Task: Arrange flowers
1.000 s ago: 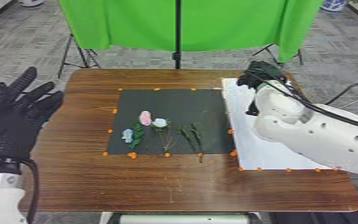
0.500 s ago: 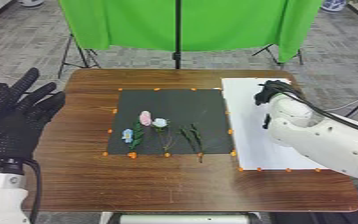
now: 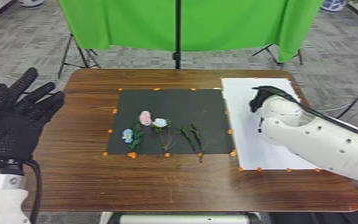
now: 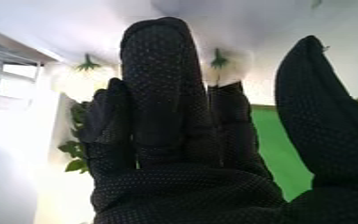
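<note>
Right hand (image 3: 268,93), brown table (image 3: 171,187), green curtain (image 3: 127,25)

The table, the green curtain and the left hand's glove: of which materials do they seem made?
The table looks like wood or laminate, slightly glossy: brown grain, faint light patches. The green curtain seems matt cloth, as it hangs in folds. The left hand's glove looks like dull fabric, with dotted texture.
</note>
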Controlling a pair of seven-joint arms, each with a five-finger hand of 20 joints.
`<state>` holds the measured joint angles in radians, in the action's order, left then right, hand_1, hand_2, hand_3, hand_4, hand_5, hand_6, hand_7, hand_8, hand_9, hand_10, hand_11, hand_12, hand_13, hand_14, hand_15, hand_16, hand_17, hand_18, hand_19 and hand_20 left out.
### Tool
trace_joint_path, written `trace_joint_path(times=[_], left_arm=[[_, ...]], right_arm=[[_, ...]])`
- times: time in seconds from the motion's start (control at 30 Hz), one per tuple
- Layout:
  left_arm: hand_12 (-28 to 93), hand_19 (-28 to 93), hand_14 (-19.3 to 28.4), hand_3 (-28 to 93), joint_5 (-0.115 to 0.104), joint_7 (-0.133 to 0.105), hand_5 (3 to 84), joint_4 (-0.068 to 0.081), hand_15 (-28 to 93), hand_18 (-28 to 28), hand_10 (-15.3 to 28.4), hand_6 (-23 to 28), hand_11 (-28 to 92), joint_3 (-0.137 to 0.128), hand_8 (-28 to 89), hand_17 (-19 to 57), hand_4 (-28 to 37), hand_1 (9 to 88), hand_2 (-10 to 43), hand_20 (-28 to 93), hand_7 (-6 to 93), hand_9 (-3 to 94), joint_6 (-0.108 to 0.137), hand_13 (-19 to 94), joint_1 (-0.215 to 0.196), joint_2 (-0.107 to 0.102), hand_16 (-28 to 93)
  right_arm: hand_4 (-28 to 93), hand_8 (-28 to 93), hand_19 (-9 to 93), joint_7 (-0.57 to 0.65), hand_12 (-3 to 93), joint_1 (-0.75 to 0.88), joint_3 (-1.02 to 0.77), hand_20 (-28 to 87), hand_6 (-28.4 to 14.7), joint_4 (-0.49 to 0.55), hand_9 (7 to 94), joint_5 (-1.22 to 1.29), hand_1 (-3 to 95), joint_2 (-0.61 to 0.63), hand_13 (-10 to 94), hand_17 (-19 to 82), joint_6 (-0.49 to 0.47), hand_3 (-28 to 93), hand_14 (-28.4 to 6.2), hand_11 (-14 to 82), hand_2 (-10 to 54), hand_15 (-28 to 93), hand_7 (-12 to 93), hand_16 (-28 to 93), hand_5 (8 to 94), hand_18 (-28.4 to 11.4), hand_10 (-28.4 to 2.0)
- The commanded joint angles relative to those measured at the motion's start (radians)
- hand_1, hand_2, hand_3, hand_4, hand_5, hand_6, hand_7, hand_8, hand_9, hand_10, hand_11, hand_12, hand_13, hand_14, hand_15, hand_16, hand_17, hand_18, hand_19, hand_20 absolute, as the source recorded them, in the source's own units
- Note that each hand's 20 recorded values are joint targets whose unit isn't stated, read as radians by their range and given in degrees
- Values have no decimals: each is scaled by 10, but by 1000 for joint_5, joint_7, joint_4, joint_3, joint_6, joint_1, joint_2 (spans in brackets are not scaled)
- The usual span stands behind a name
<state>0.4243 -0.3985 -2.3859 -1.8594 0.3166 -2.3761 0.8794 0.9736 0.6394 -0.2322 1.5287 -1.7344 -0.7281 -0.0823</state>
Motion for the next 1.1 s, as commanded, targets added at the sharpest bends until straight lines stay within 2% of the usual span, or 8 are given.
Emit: trace_joint_path(times=[0.03, 0.13, 0.27, 0.4, 0.7, 0.77, 0.87, 1.1], left_arm=[[108, 700, 280, 751, -6, 1, 316, 2, 534, 283, 197, 79, 252, 0, -97, -66, -283, 170, 93, -41, 146, 302, -2, 237, -17, 3, -102], [108, 700, 280, 750, -5, 11, 316, 3, 534, 283, 198, 79, 251, 1, -97, -66, -283, 171, 93, -41, 146, 302, -3, 238, -8, 4, -102], [108, 700, 280, 750, -5, 11, 317, 6, 535, 283, 197, 79, 250, 5, -97, -66, -283, 172, 93, -41, 146, 302, -6, 238, -4, 2, -102], [109, 700, 280, 751, -1, 26, 317, 9, 535, 283, 197, 79, 252, 5, -98, -66, -283, 172, 93, -40, 146, 302, -7, 238, 8, 3, -103], [109, 699, 280, 750, 2, 32, 317, 9, 535, 283, 197, 80, 251, 0, -97, -66, -283, 172, 93, -39, 146, 302, -7, 238, 8, -1, -102], [109, 699, 280, 752, 1, 28, 317, 5, 536, 283, 198, 80, 251, -5, -97, -66, -283, 173, 92, -39, 145, 302, -3, 238, -2, -1, -102], [108, 699, 280, 752, 3, 37, 317, 11, 536, 283, 197, 80, 250, 4, -97, -66, -283, 173, 92, -39, 145, 302, -7, 238, 14, -1, -102], [109, 695, 280, 752, 2, 29, 317, 10, 536, 283, 196, 79, 252, 6, -97, -67, -283, 174, 92, -40, 146, 302, -8, 238, 16, -5, -102]], right_arm=[[-279, -131, 932, 3, 138, 18, 57, 282, 18, -10, 753, -72, 405, 17, 752, 396, 89, 771, -74, 185, -86, 606, 157, 131, 636, -191, -99], [-282, -29, 932, -5, 196, 3, 119, 281, 24, -9, 829, -121, 492, 21, 801, 428, 172, 687, -49, 123, -95, 560, 185, 156, 743, -175, -68], [-282, 13, 932, -8, 263, -7, 164, 316, 40, 3, 924, -174, 543, 25, 858, 465, 266, 668, -27, 84, -95, 530, 207, 180, 823, -164, -49], [-283, 18, 932, -18, 272, -29, 189, 337, 40, 27, 935, -222, 550, 24, 869, 477, 338, 668, -20, 94, -95, 534, 209, 190, 832, -159, -47], [-283, 23, 932, -38, 272, -98, 226, 352, 29, 93, 937, -283, 552, -18, 877, 482, 432, 689, -14, 109, -95, 539, 210, 194, 844, -157, -49], [-283, 24, 932, -53, 271, -93, 204, 355, 29, 99, 937, -291, 551, -54, 878, 481, 439, 692, -14, 111, -95, 537, 210, 194, 847, -156, -48], [-283, 26, 932, -61, 269, -92, 187, 359, 27, 113, 937, -284, 549, -108, 879, 477, 447, 695, -14, 115, -95, 534, 207, 196, 846, -156, -50], [-283, 32, 932, -106, 266, -138, 268, 363, 27, 126, 937, -245, 545, -228, 880, 473, 439, 700, -14, 118, -95, 531, 206, 200, 846, -156, -49]])
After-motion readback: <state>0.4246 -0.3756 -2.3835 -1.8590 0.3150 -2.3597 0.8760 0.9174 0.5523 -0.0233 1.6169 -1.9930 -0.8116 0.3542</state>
